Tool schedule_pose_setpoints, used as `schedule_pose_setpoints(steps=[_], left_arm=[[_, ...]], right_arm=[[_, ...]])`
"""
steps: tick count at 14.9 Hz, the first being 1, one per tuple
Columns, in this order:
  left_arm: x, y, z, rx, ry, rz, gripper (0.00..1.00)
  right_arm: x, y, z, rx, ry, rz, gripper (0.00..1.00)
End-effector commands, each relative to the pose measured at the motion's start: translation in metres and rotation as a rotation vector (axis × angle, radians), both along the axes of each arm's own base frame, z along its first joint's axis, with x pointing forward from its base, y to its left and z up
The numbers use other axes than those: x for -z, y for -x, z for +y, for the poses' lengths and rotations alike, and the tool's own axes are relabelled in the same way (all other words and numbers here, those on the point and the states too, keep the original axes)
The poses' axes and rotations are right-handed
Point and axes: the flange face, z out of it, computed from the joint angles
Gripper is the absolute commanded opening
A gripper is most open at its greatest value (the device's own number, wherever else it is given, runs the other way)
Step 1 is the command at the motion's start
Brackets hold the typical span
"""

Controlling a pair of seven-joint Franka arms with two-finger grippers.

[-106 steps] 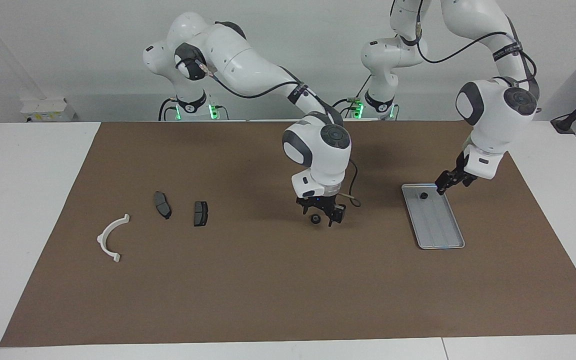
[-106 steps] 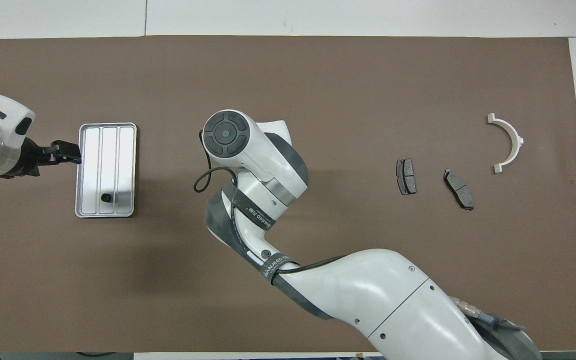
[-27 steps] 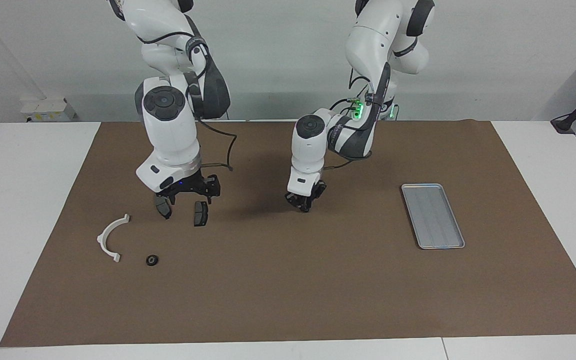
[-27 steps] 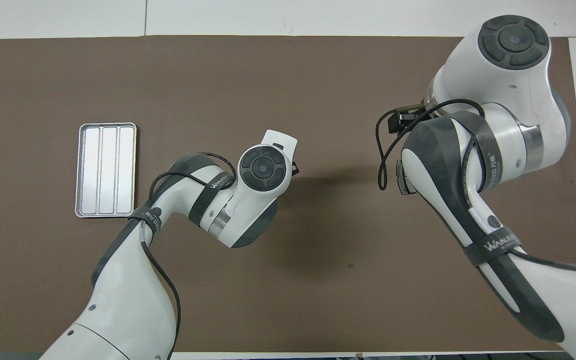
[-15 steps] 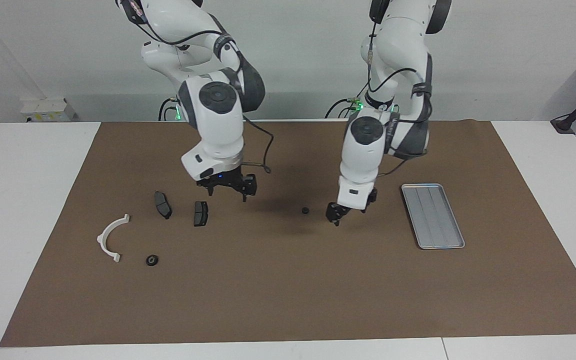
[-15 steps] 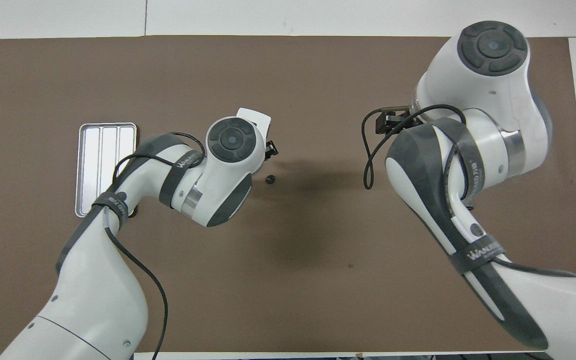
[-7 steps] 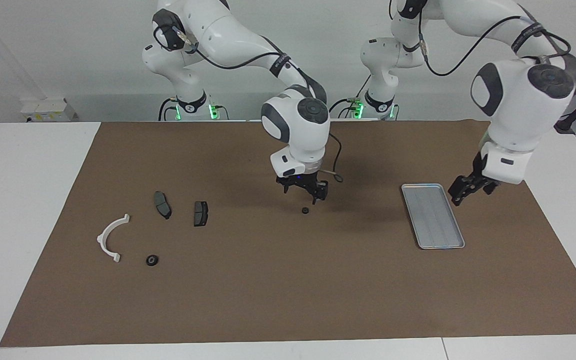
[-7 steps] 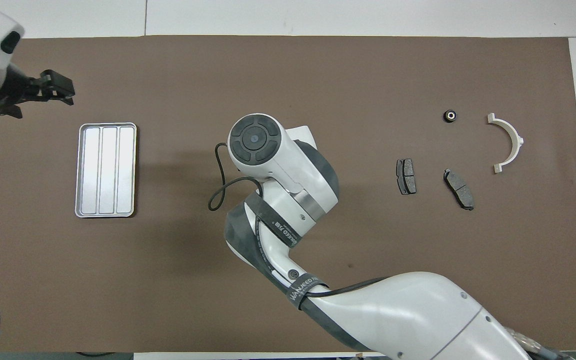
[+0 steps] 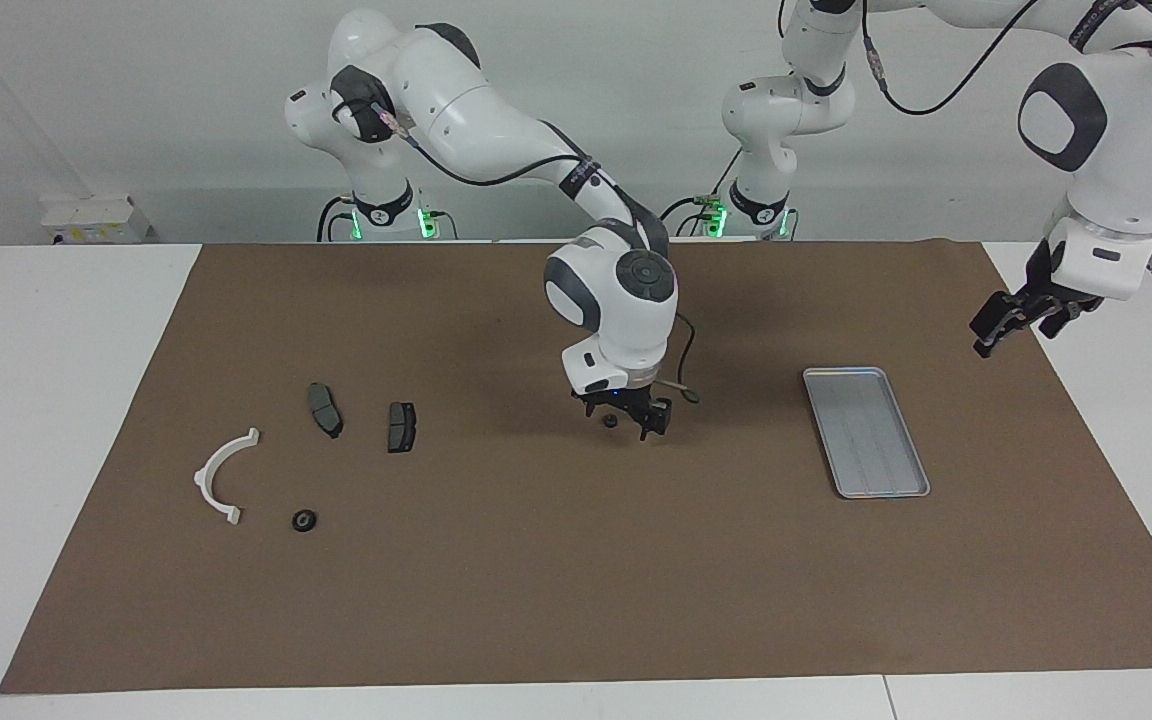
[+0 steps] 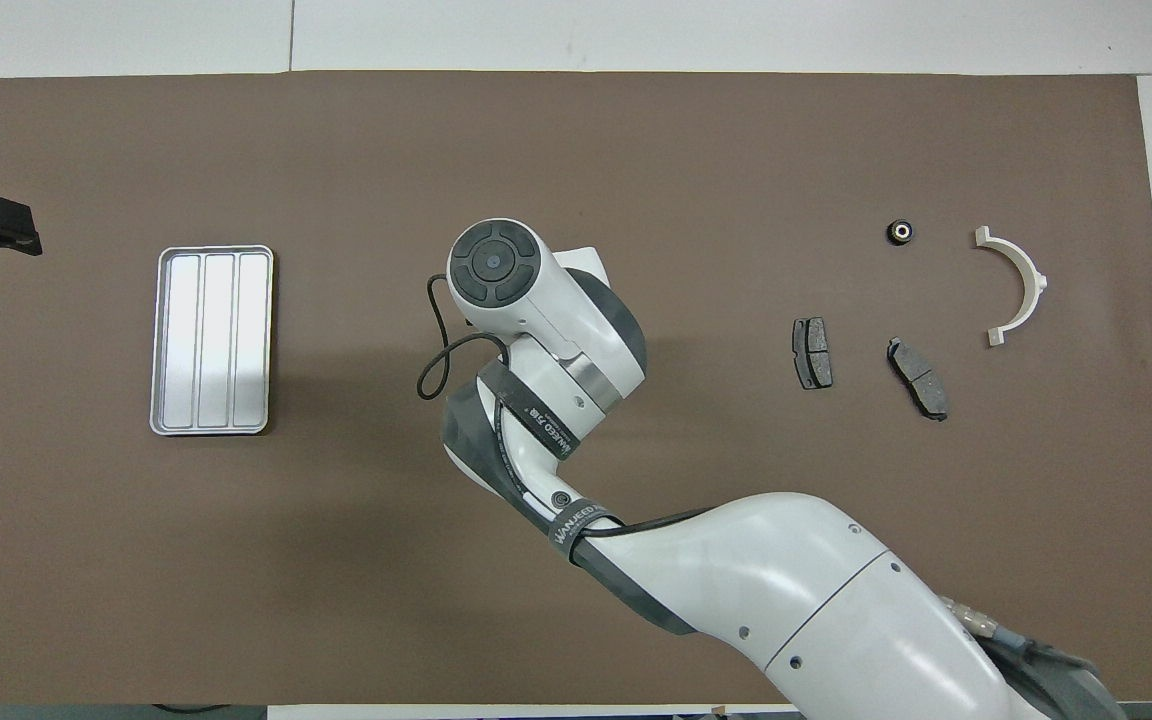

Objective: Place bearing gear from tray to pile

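Observation:
A small black bearing gear (image 9: pixel 612 421) lies on the brown mat mid-table. My right gripper (image 9: pixel 624 424) stands open low over it, a finger on either side. In the overhead view the right arm's wrist (image 10: pixel 496 262) hides this gear. A second bearing gear (image 9: pixel 304 520) (image 10: pixel 900 231) lies in the pile beside the white half-ring bracket (image 9: pixel 226 475) (image 10: pixel 1016 285) and two dark brake pads (image 9: pixel 325 409) (image 9: pixel 401 426). The silver tray (image 9: pixel 866 430) (image 10: pixel 211 340) holds nothing. My left gripper (image 9: pixel 994 340) (image 10: pixel 16 228) hangs open and empty, raised over the mat's edge at the left arm's end.
The brown mat (image 9: pixel 576 580) covers most of the white table. A white box (image 9: pixel 96 218) sits at the table's edge near the right arm's base. A cable loop (image 10: pixel 436 370) hangs from the right wrist.
The left arm has swung from the middle past the tray and risen to its own end. The right gripper came from the brake pads to the middle and sank around the gear.

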Motion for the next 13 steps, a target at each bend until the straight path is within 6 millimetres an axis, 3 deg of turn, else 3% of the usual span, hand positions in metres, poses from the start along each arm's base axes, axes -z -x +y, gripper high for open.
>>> schedule_pose_setpoints(steps=[1, 3, 8, 13], left_arm=[[0.019, 0.037, -0.021, -0.017, 0.019, 0.000, 1.00], [-0.006, 0.054, -0.029, -0.004, 0.018, -0.006, 1.00], [-0.070, 0.061, -0.032, -0.003, 0.047, -0.029, 1.00], [-0.077, 0.069, -0.034, -0.001, 0.047, 0.009, 1.00]], right_arm=[[0.003, -0.005, 0.002, 0.016, -0.023, 0.000, 0.99], [0.003, -0.011, -0.006, 0.032, -0.028, 0.002, 0.97], [0.016, -0.006, -0.008, 0.039, -0.043, 0.024, 0.94], [0.018, 0.003, -0.002, 0.040, -0.057, 0.046, 0.93]])
